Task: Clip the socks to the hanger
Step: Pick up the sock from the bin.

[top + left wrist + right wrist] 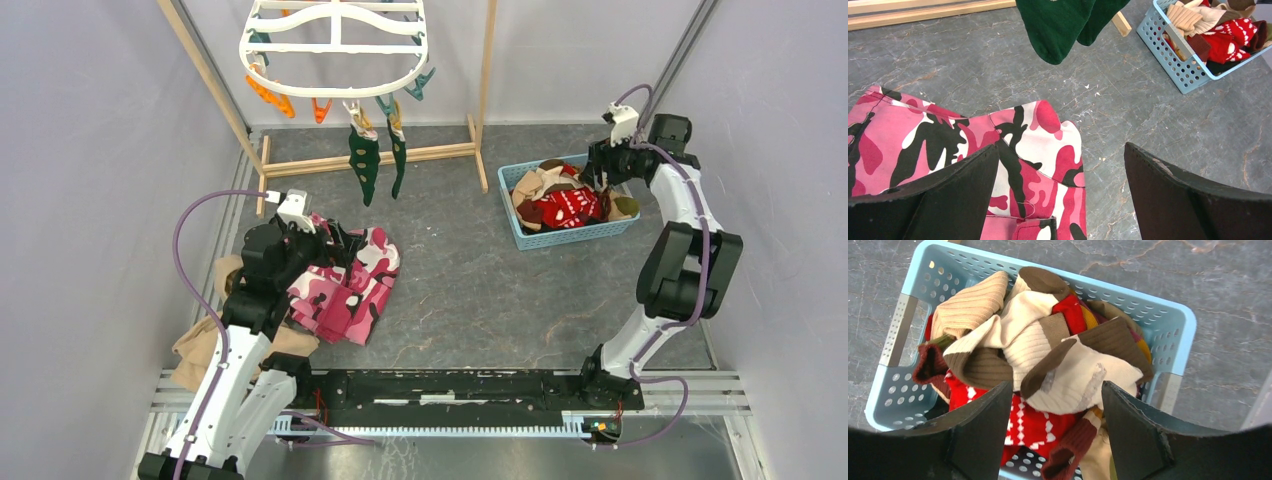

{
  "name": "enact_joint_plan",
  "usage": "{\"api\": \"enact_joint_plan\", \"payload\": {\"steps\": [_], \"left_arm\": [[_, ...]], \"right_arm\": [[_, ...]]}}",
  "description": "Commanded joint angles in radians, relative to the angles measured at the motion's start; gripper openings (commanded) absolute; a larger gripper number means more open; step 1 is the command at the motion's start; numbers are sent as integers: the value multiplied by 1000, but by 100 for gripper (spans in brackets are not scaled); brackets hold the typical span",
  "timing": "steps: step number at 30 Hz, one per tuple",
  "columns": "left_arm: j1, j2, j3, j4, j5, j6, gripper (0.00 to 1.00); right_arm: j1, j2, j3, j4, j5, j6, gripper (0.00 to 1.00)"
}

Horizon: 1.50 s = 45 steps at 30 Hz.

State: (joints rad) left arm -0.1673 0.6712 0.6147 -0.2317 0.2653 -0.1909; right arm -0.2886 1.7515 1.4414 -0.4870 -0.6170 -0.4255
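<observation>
The white hanger (335,50) hangs at the back with orange and teal clips. Two dark green socks (363,165) dangle from its clips, also seen in the left wrist view (1055,25). More socks (565,200) are piled in a blue basket (520,235). My right gripper (1057,385) hovers open just over that pile, above a cream sock with brown toe (1078,380) and a red sock with white pattern (1028,422); it grips nothing. My left gripper (1060,150) stands wide open and empty above the edge of a pink camouflage garment (948,135).
The wooden stand's base bar (310,163) and right pole (487,90) frame the hanger. A plain tan cloth (200,345) lies beside the left arm. The basket's rim (1168,320) surrounds the right fingers. Grey walls close in both sides.
</observation>
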Motion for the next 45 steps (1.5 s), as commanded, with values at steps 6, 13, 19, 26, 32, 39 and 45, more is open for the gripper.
{"api": "enact_joint_plan", "payload": {"steps": [6,13,19,26,32,39,45], "left_arm": [[6,0,-1,26,-12,4,100],[6,5,-1,23,-16,5,100],[6,8,-1,22,-17,5,100],[6,9,-2,22,-18,7,100],[6,8,-1,22,-18,6,100],[6,11,0,22,-17,6,100],[6,7,-2,22,-21,7,100]], "right_arm": [[35,92,60,30,107,44,53],[15,-45,33,132,147,80,16],[-28,-145,61,196,66,140,8],[-44,-208,77,238,-24,163,6],[-47,-233,112,245,-32,160,6],[-52,-250,186,264,-2,166,6],[-53,-236,305,265,-8,197,5]]}}
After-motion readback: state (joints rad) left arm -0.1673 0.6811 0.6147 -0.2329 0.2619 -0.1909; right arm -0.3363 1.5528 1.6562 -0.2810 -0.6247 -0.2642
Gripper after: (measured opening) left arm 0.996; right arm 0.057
